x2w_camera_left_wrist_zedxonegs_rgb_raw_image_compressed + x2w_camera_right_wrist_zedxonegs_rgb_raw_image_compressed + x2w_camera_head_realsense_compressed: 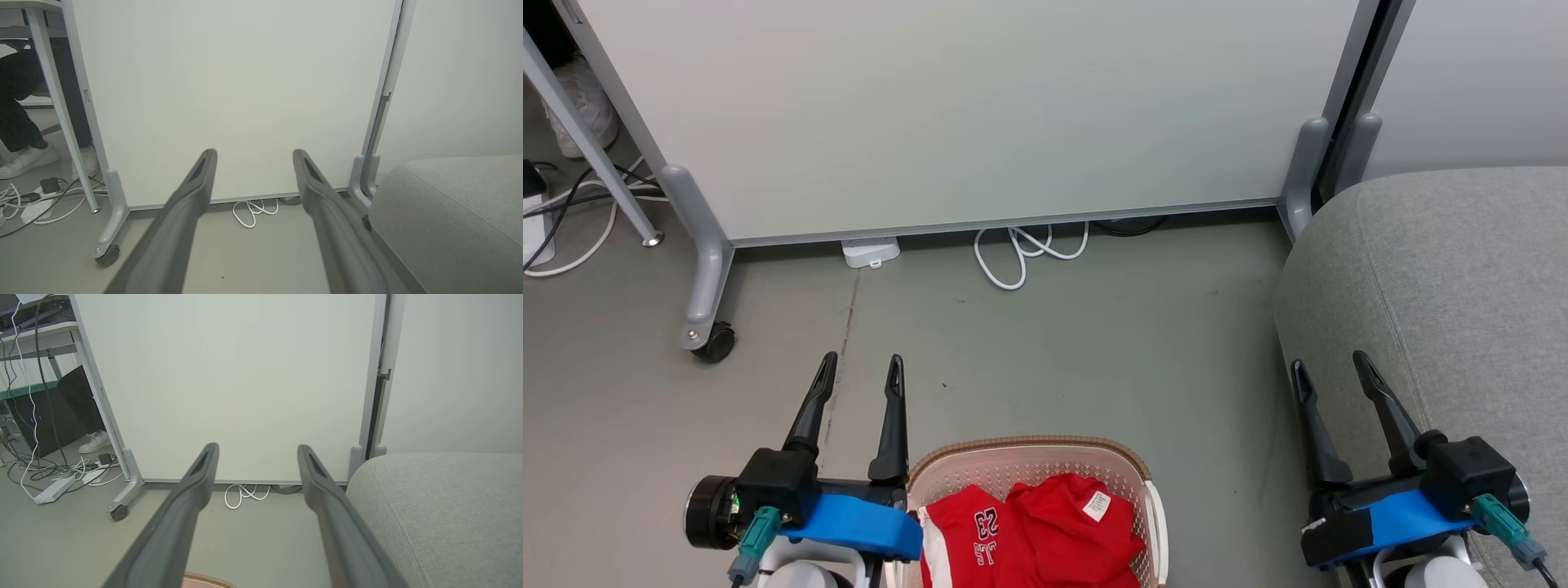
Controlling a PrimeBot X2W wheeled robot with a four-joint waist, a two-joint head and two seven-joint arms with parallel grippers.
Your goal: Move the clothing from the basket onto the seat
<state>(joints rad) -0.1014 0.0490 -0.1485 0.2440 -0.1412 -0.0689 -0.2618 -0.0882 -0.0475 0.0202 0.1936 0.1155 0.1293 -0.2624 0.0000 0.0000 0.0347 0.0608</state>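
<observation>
Red clothing (1029, 531) in basket (1029, 445) on floor (1094, 327); L gripper (862, 359) & R gripper (1330, 361) wide open, empty; seat (1445, 278) beside R gripper.

A: From where is the scene viewed?
B: From the head, steeply downward, with the left gripper (862, 359) and right gripper (1330, 361) seen from above and behind; each wrist view is taken low, along its own gripper.
A: What is shared?
B: The white panel (229, 94) and coiled cable (1029, 245) ahead of both grippers; the seat (441, 506) to their right.
</observation>
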